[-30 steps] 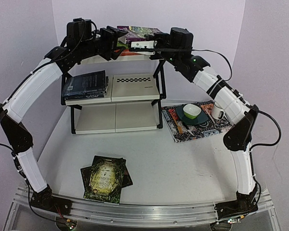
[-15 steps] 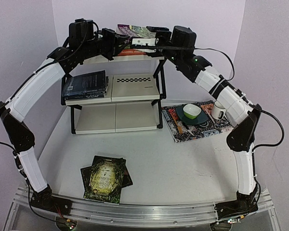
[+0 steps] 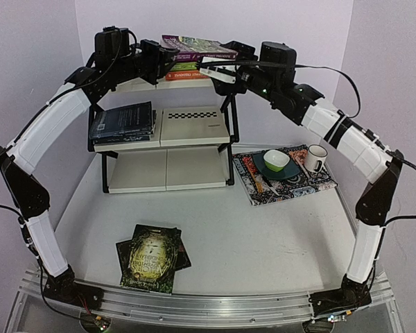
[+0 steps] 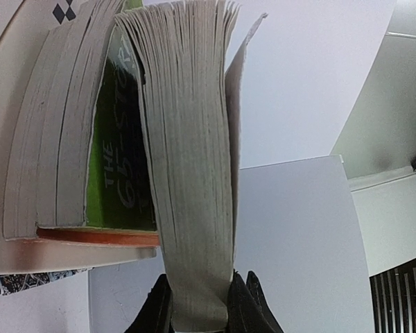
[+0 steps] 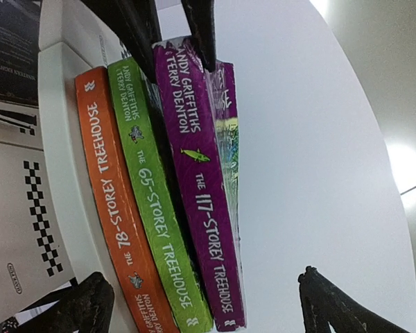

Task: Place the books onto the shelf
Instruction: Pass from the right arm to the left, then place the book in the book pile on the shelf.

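Three glossy paperbacks (image 5: 156, 222) lie stacked on the cream plastic shelf (image 3: 194, 125); left gripper (image 4: 197, 309) pinches the purple top book (image 5: 197, 194), right gripper (image 5: 204, 295) gapes wide.

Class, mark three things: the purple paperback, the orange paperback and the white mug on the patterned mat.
purple paperback (image 5: 201, 208), right wrist view, spine.
orange paperback (image 5: 114, 201), right wrist view, spine.
white mug (image 3: 315, 159), top external view, outer wall.
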Controlling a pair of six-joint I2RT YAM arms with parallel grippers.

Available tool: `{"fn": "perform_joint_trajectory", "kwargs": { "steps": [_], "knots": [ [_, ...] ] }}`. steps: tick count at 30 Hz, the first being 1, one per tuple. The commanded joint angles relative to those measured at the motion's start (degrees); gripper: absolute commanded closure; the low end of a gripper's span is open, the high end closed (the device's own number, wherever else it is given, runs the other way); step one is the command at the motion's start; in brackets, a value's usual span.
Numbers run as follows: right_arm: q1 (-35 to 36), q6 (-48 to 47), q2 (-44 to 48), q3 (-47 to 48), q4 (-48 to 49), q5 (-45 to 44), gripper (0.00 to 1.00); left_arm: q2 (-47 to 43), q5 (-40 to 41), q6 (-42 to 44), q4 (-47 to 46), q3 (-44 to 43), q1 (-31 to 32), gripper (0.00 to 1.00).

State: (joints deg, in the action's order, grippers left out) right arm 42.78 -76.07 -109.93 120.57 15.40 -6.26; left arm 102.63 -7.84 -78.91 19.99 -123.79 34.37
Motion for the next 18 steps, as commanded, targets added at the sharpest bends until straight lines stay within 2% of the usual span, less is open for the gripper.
{"fn": "perform_joint_trajectory", "kwargs": {
  "steps": [1, 8, 18],
  "knots": [
    [0.2, 14.1, 7.6, -1.0, -1.8, 0.6, 0.07, -2.3, 0.7, -0.8, -5.1, -4.2, -1.3, 1.00],
    [0.0, 27.4, 8.7, 0.8, -12.3, 0.2, 0.07, -1.4, -4.2, -4.6, -5.2, -4.9, -3.8, 1.00],
    [-1.4, 40.2, 8.8, 0.4, -14.6, 0.1, 0.08, 1.5, -12.5, -8.1, -5.4, -7.6, -5.9, 1.00]
  ]
}}
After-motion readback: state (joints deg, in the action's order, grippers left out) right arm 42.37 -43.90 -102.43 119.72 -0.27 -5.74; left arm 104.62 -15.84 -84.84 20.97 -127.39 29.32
